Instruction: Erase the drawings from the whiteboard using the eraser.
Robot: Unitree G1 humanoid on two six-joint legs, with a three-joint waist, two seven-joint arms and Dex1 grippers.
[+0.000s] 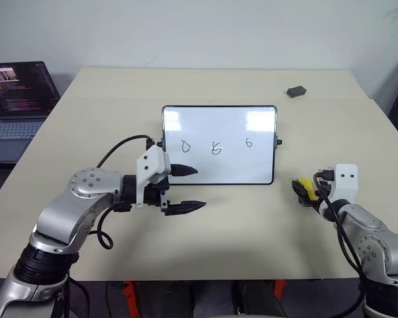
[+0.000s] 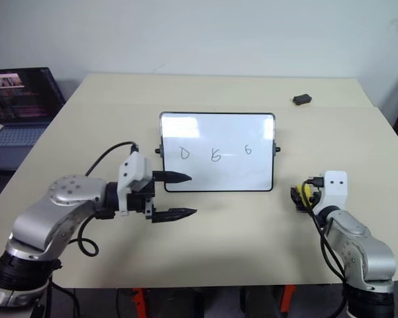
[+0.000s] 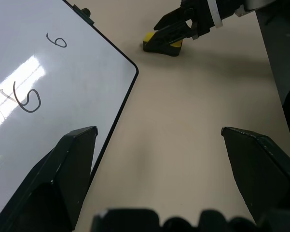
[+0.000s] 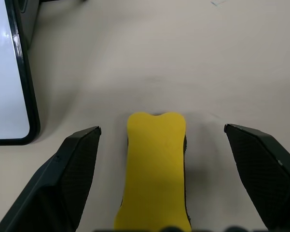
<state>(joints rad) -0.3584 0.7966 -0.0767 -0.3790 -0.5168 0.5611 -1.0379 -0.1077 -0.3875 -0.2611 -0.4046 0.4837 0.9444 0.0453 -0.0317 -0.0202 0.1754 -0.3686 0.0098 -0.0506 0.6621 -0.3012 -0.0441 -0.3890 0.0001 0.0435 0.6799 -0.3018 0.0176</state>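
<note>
A wide beige table [image 1: 251, 232] filled the room's centre. On it stood a whiteboard [image 1: 218, 142] with a thin black frame, upright and square to the robot, carrying three small marker drawings [image 1: 216, 148] in a row across its middle. A laptop [image 1: 16, 106] sat open at the table's far left, and a small dark lump [image 1: 297, 91] lay near the far right corner.

The left gripper [image 1: 185, 188] hovered by the board's lower left corner, its two black fingers spread apart and holding nothing. The right gripper [image 4: 159, 179] was lowered over the yellow eraser [image 4: 155, 169], which rested on the table just right of the board; its fingers stood wide on either side, not touching it.

The eraser looked light and slightly spongy, with a narrowed waist. Pinching its long sides at that waist seemed the surest hold.

The right wrist view showed the gaps between fingers and eraser, which the head views hid. The left wrist view showed the eraser's black base.
</note>
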